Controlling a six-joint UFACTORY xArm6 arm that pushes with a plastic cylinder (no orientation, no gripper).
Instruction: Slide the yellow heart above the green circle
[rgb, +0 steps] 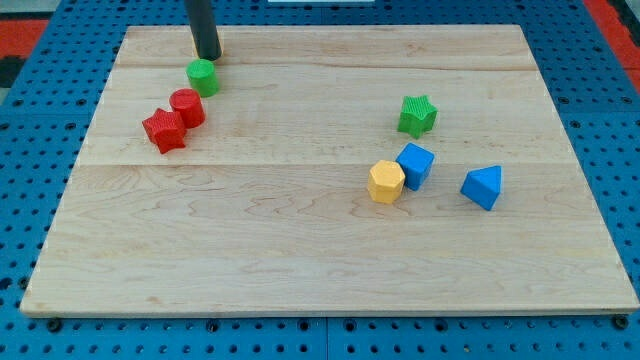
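Task status: judged done or nearly so; the yellow heart is mostly hidden behind my tip.
Yellow block (386, 181): one of two yellow pieces, looks hexagonal; right of centre, touching the blue cube (416, 164).
Green circle (202, 76): upper left of the table (300, 260), just above the red circle (187, 106).
Remaining: little or nothing; the yellow heart is already just above the green circle.
My tip (208, 57): just above the green circle, close by or touching; well apart from the yellow block.
Claw: none fitted, a bare rod; nothing held.
Others: red star (164, 130), green star (417, 115), blue pyramid (482, 186).

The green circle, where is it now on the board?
The green circle sits at the view's upper left, just below my tip and just above the red cylinder.
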